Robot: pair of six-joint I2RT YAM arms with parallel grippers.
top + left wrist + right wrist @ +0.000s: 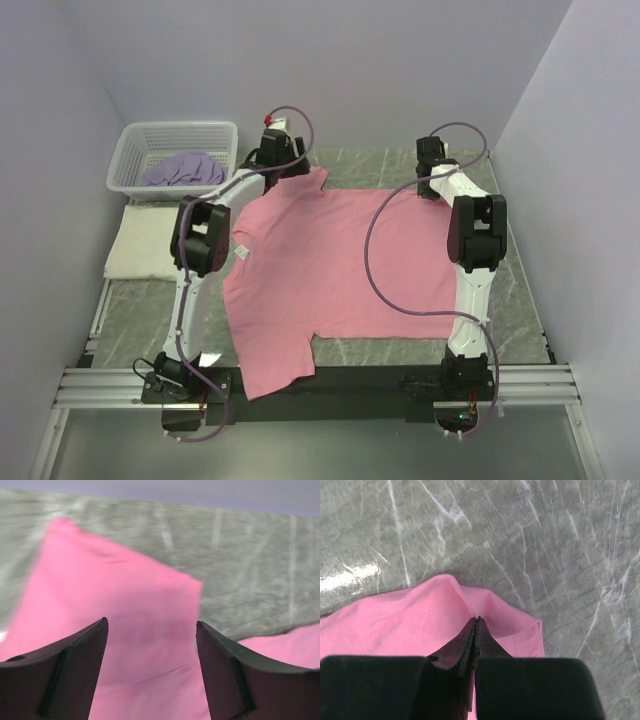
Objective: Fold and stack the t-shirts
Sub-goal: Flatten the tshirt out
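Item: pink t-shirt point(330, 260), spread flat on table point(130, 325) | left gripper point(152, 622): released, jaws parted above it, nothing held | right gripper point(476, 619): clenched on its far edge | Risk: a one-sided pull is judged likely to drag and bunch it.

Top camera's looking down from behind the arm bases, far enough back that I see the whole grey marbled tabletop point(370, 165). Left wrist view sits low and close, facing forward past the left hand point(151, 622). Right wrist view stares steeply down past the right hand point(476, 620), very near. All three catch the pink fabric t-shirt point(340, 260).
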